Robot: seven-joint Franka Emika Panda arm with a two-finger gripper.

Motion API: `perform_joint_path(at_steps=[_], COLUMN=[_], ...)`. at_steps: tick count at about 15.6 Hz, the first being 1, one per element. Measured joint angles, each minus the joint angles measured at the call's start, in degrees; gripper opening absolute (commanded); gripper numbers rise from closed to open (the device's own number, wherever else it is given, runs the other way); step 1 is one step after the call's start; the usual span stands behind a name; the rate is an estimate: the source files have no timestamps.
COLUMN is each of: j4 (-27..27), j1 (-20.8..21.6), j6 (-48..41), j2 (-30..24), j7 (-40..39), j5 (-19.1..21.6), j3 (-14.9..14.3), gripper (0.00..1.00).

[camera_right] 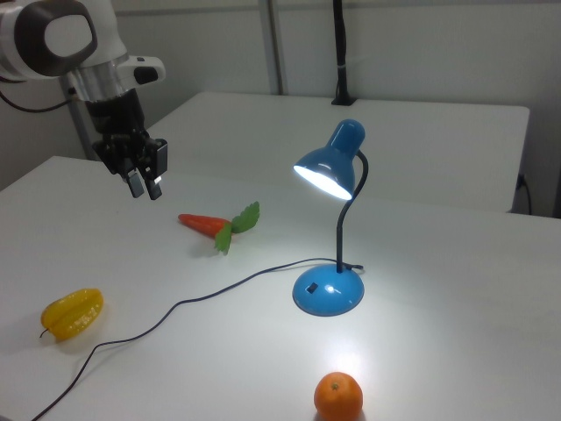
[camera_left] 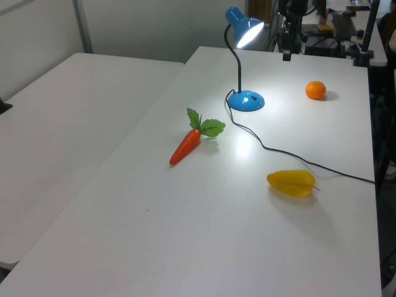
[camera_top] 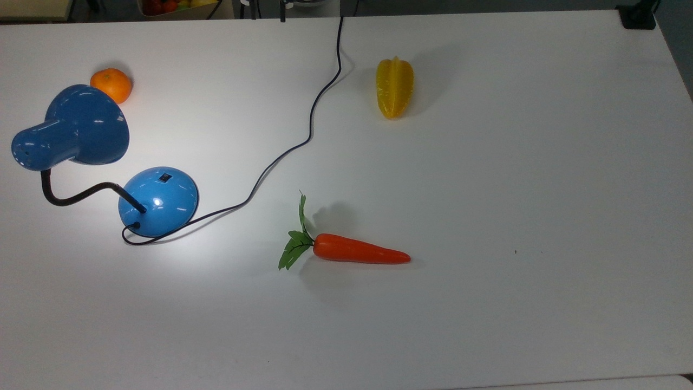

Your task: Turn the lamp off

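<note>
A: Where is the lamp (camera_right: pixel 331 230) sitting?

B: It is standing on the white table (camera_top: pixel 487 189), and I'm taking its round blue base (camera_top: pixel 158 201) as the landmark. In the top view the base is sitting toward the top view's left, the black neck (camera_top: pixel 76 194) is curving out to the left of the base, and the shade (camera_top: pixel 76 129) is hanging above and left of the base. In the right view the shade is glowing and throwing a bright patch on the table around the base.

A: And the switch?

B: A small black switch (camera_top: pixel 164 176) is showing on the dome of the base. Nothing is touching it.

A: Where is the gripper?

B: In the right view the gripper (camera_right: pixel 142 185) is hanging in the air well to the left of the base and higher than it, well apart from the lamp. The two fingers (camera_right: pixel 135 183) are pointing down and look slightly parted, with nothing between them.

A: What else is lying around the base?

B: The black cord (camera_top: pixel 303 142) is leaving the base and snaking away to the table's far edge in the top view. An orange (camera_top: pixel 111 85) is sitting above the base in the top view, just beside the shade's rim. A carrot (camera_top: pixel 352 252) is lying to the right of the base, a little lower. A yellow starfruit (camera_top: pixel 394 88) is lying farther right and higher, beyond the cord.
</note>
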Motion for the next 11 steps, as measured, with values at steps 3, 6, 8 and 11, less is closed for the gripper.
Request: perform_joint_path(at_steps=[3, 6, 8, 11], j4=[0.0, 0.0, 0.0, -0.1], j1=[0.0, -0.1, -0.2, -1.3], j6=[0.0, 0.0, 0.0, 0.2], j2=[0.0, 0.0, 0.1, 0.4], j7=[0.0, 0.0, 0.0, 0.0], j5=[0.0, 0.0, 0.0, 0.0], j3=[0.0, 0.0, 0.0, -0.2], gripper=[0.0, 0.0, 0.0, 0.0])
